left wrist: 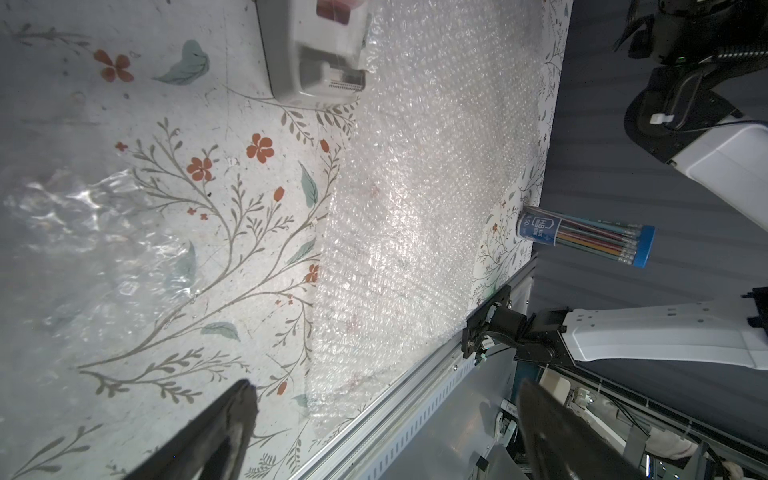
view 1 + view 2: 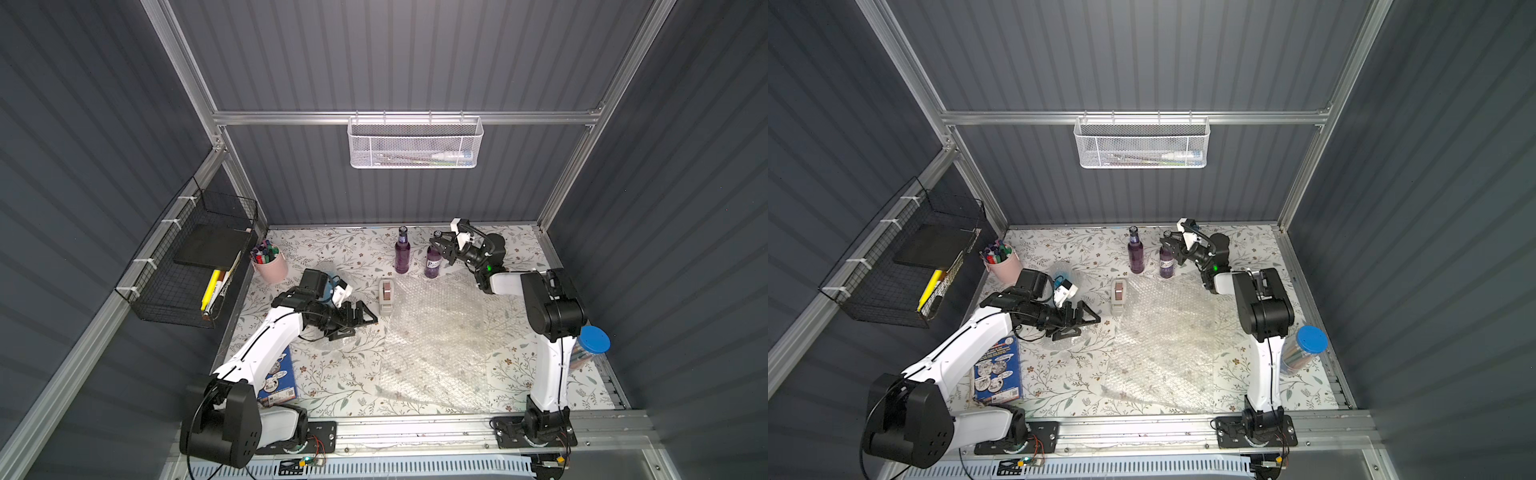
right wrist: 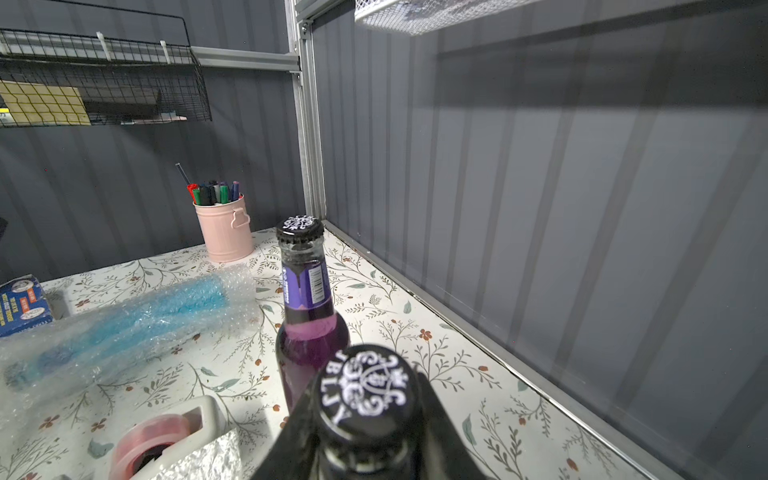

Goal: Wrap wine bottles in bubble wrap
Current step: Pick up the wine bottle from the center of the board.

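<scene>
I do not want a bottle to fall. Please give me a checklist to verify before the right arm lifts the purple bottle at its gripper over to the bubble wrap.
1. Right gripper around the neck of the purple bottle nearest the right arm, below the cap: ok.
2. Grip fully closed: cannot tell.
3. Second purple bottle stands apart from it: ok, but close.
4. Bubble wrap sheet lies spread flat: ok; the tape dispenser sits at its edge.
5. Left gripper open, beside the sheet: ok.
</scene>
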You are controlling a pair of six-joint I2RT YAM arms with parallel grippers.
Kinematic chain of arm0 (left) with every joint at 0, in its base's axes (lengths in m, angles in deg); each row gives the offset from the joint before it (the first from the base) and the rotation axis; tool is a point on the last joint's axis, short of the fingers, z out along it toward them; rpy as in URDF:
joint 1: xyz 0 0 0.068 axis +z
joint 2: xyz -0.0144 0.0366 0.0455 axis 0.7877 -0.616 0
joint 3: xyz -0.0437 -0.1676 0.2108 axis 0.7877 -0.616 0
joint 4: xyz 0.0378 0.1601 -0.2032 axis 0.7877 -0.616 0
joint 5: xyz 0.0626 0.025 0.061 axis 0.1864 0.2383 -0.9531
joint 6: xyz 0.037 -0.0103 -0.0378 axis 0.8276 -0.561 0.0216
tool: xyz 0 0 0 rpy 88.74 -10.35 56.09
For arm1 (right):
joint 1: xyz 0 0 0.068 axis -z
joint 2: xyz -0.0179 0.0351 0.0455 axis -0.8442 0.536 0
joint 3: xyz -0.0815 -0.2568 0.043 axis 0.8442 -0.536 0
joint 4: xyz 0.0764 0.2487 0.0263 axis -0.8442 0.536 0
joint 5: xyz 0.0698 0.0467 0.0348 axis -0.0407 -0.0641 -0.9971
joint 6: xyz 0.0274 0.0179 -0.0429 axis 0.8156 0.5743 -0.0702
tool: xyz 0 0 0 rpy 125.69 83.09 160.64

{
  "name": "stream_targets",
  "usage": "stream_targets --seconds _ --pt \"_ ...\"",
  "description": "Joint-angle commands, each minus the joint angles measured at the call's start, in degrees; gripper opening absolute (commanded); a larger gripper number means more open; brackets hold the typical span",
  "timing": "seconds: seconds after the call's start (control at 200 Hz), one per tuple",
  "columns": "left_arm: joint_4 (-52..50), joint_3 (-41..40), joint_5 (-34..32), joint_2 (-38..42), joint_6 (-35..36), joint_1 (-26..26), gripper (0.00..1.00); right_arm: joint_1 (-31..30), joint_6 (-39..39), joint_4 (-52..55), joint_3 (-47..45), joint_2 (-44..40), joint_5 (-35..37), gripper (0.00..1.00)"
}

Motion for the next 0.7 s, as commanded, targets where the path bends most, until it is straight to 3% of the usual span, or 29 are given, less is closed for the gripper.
stream_targets --seconds 0.0,0.17,0.415,0.555,0.695 --pt "-1.3 2.4 -0.2 -0.2 0.6 -0.4 0.99 -0.3 -6.0 4.9 -0.7 -4.9 0.1 0.15" --pt "-0.6 3.1 0.9 -1.2 0.8 -0.5 1.0 -0.4 -13.2 9.6 -2.4 -13.4 4.8 0.08" --pt "4.6 3.8 3.3 -3.1 -1.5 -2.6 1.0 -0.8 -20.2 18.0 -7.9 -28.5 9.7 0.07" --pt "8.3 3.5 3.5 -4.3 -3.1 -4.7 1.0 -4.7 -29.6 36.3 -13.4 -41.4 14.7 0.07" --pt "10.3 3.3 3.5 -5.4 -3.2 -5.0 0.99 -6.9 -32.3 53.0 -19.3 -57.5 20.2 0.08"
